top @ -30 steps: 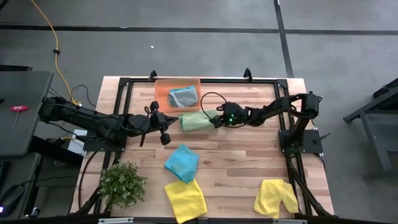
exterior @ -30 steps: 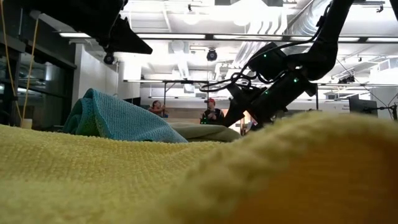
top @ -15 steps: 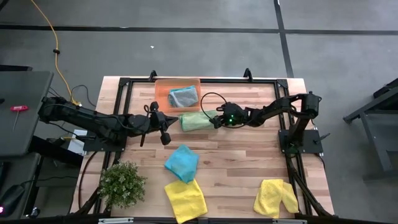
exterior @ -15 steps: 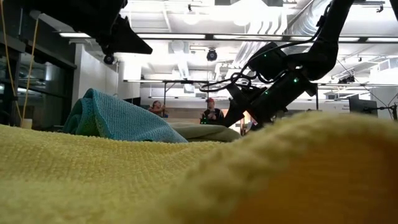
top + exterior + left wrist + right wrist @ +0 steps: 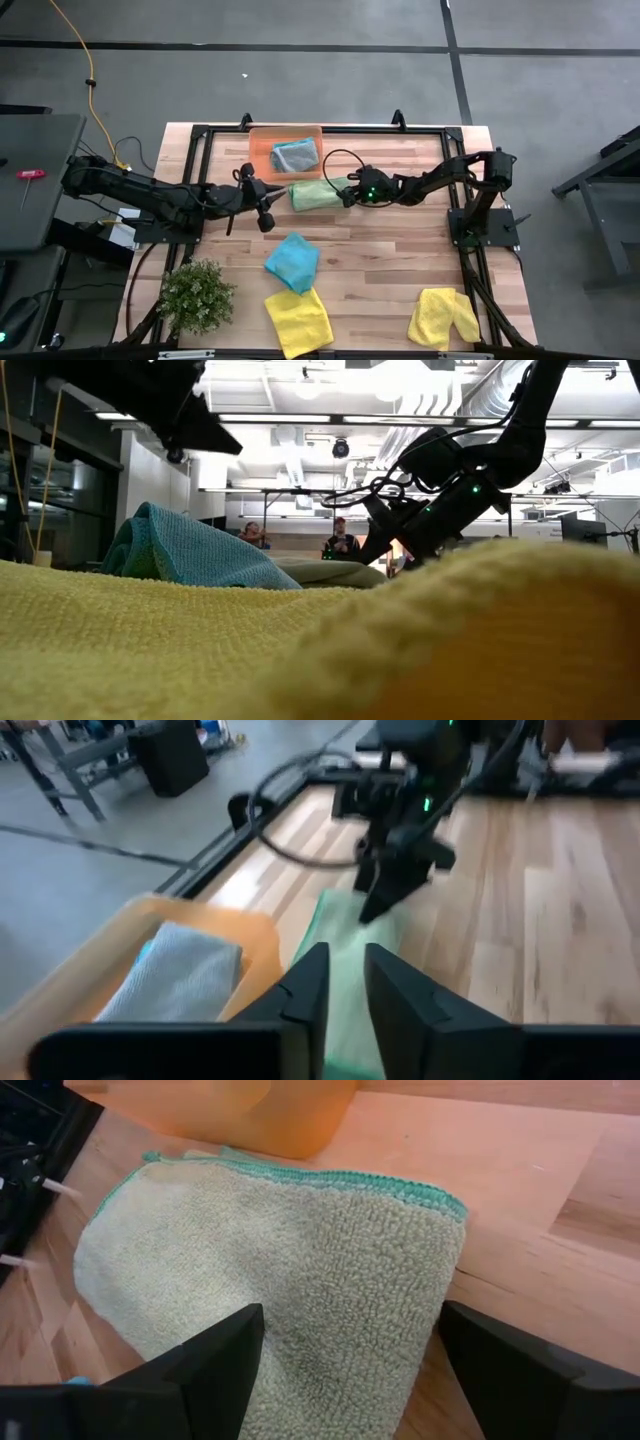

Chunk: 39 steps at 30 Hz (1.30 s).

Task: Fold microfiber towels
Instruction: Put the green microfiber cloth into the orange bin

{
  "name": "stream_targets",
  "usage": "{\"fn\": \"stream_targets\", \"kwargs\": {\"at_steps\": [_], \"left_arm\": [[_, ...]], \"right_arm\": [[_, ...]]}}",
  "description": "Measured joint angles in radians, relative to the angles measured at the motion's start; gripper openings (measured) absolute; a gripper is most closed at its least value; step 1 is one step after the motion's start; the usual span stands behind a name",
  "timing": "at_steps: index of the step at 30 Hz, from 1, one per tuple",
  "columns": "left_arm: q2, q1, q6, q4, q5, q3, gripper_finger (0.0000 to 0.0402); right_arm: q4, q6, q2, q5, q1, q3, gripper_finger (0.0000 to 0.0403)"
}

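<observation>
A light green microfiber towel (image 5: 318,193), folded, lies flat on the table just in front of the orange tray (image 5: 262,148); a grey towel (image 5: 295,155) lies in the tray. My right gripper (image 5: 350,1370) is low at the green towel's (image 5: 290,1280) right end, wide open, with a finger on either side of it. My left gripper (image 5: 346,982) hovers above the table left of the green towel (image 5: 345,935), its fingers a narrow gap apart with nothing between them. A teal towel (image 5: 292,262) and two yellow ones (image 5: 298,320) (image 5: 443,317) lie toward the near edge. My right gripper comes slanting down from the table's right, its fingers (image 5: 200,1370) straddling the green towel's right end (image 5: 420,1280). Whether the fingers touch the cloth I cannot tell. The towel lies flat on the table.
A small bushy plant (image 5: 195,295) stands at the near left corner. Bare wood lies between the green towel and the near towels. In the low view a yellow towel (image 5: 300,650) fills the foreground and the teal towel (image 5: 185,550) rises behind it. People sit in the room beyond.
</observation>
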Motion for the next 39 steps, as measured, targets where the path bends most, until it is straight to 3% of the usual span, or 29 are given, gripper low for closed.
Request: {"fn": "stream_targets", "kwargs": {"at_steps": [10,14,18,24,30,39], "left_arm": [[-0.039,-0.002,-0.022,-0.079,-0.052,0.006,0.0166],[-0.140,-0.002,-0.177,-0.303,-0.144,0.090,0.0189],[-0.266,-0.035,-0.252,-0.433,-0.237,0.097,0.0192],[-0.457,-0.134,-0.239,-0.366,-0.437,-0.041,0.0189],[-0.603,-0.160,-0.206,-0.323,-0.428,-0.100,0.0189],[-0.619,-0.161,-0.188,-0.307,-0.382,-0.108,0.0188]], "right_arm": [[-0.002,0.000,0.000,0.003,0.002,0.000,0.0298],[-0.001,0.000,0.000,0.003,0.002,-0.001,0.0298],[0.000,0.000,0.000,0.003,0.001,-0.001,0.0298],[0.000,0.001,0.000,0.003,0.001,-0.001,0.0298],[0.001,0.037,0.000,0.007,0.001,-0.001,0.0297],[-0.014,0.063,0.000,0.033,0.002,-0.001,0.0240]]}}
